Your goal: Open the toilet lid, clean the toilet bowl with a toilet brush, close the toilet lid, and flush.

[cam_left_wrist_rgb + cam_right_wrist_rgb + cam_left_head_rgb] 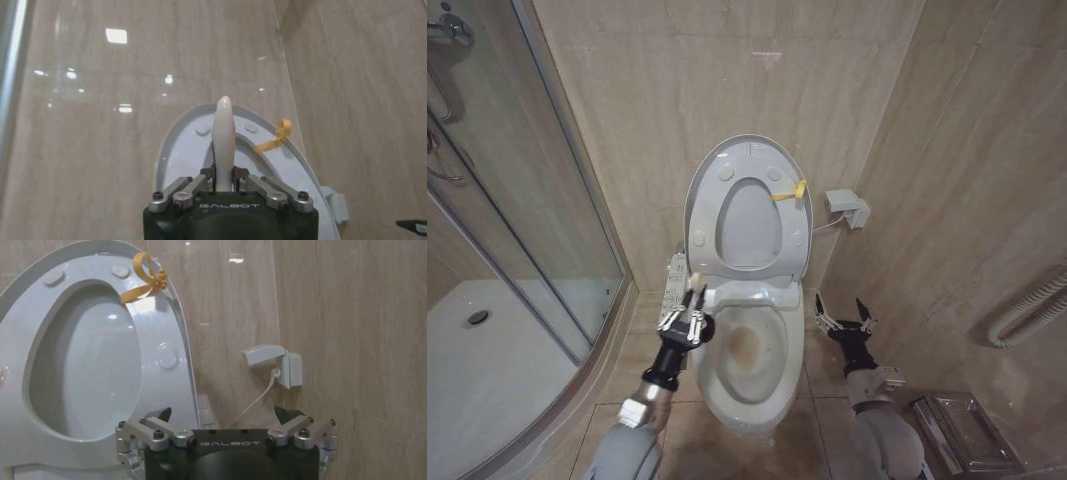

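The toilet lid (749, 150) stands raised against the wall, with the seat ring (710, 235) up against it and a yellow tag (789, 190) at its edge. Below, the toilet bowl (793, 335) lies uncovered, with a brownish stain (745, 346) inside. My left gripper (689, 308) hangs at the bowl's left rim, shut on the toilet brush's thin white handle (223, 142), which points up toward the lid (183, 145); its bristle head is hidden. My right gripper (845, 322) is open to the right of the bowl, with nothing between its fingers, and faces the lid (160, 310).
A long button panel (673, 290) runs along the bowl's left side. The glass shower enclosure (537, 210) and its white tray (487, 350) fill the left. A wall socket (847, 207) sits right of the lid. A metal holder is mounted on the wall at the right.
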You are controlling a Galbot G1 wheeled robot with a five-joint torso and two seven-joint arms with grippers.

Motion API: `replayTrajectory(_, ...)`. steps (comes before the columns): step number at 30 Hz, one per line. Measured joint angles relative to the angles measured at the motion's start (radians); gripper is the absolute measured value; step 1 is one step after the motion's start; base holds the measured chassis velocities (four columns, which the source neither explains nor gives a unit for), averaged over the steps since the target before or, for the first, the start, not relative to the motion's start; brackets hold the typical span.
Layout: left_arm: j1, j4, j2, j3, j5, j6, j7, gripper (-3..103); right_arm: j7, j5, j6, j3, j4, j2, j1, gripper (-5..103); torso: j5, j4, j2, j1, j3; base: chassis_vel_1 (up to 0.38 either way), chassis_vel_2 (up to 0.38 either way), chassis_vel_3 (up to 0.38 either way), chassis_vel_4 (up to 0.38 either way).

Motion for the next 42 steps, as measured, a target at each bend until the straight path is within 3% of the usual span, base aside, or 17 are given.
replayTrajectory(6, 0.154, -0.088, -0.015, -0.075, 0.023, -0.023, -0.006, 16, 0.000, 0.000, 0.000, 0.000, 0.000, 0.000, 0.000, 100, 0.0000, 0.0003, 0.000, 0.000, 0.000, 0.000, 0.000, 0.000, 0.000)
replayTrajectory(10, 0.299, -0.117, -0.062, -0.133, 0.046, -0.081, -0.034, 16, 0.000, 0.000, 0.000, 0.000, 0.000, 0.000, 0.000, 100, 0.0001, 0.0005, 0.000, 0.000, 0.000, 0.000, 0.000, 0.000, 0.000)
replayTrajectory(16, 0.334, -0.055, -0.091, -0.176, 0.084, -0.155, -0.079, 16, 0.000, 0.000, 0.000, 0.000, 0.000, 0.000, 0.000, 100, 0.0001, 0.0000, 0.000, 0.000, 0.000, 0.000, 0.000, 0.000, 0.000)
replayTrajectory(20, 0.316, 0.013, -0.096, -0.206, 0.085, -0.190, -0.102, 16, 0.000, 0.000, 0.000, 0.000, 0.000, 0.000, 0.000, 100, 0.0001, 0.0001, 0.000, 0.000, 0.000, 0.000, 0.000, 0.000, 0.000)
replayTrajectory(25, 0.241, 0.177, -0.099, -0.232, 0.065, -0.276, -0.116, 16, 0.000, 0.000, 0.000, 0.000, 0.000, 0.000, 0.000, 100, 0.0001, 0.0001, 0.000, 0.000, 0.000, 0.000, 0.000, 0.000, 0.000)
replayTrajectory(35, 0.072, 0.516, -0.102, -0.169, -0.039, -0.415, -0.094, 16, 0.000, 0.000, 0.000, 0.000, 0.000, 0.000, 0.000, 100, 0.0000, 0.0001, 0.000, 0.000, 0.000, 0.000, 0.000, 0.000, 0.000)
replayTrajectory(42, -0.003, 0.678, -0.103, -0.140, -0.061, -0.432, -0.077, 16, 0.000, 0.000, 0.000, 0.000, 0.000, 0.000, 0.000, 100, 0.0003, 0.0001, 0.000, 0.000, 0.000, 0.000, 0.000, 0.000, 0.000)
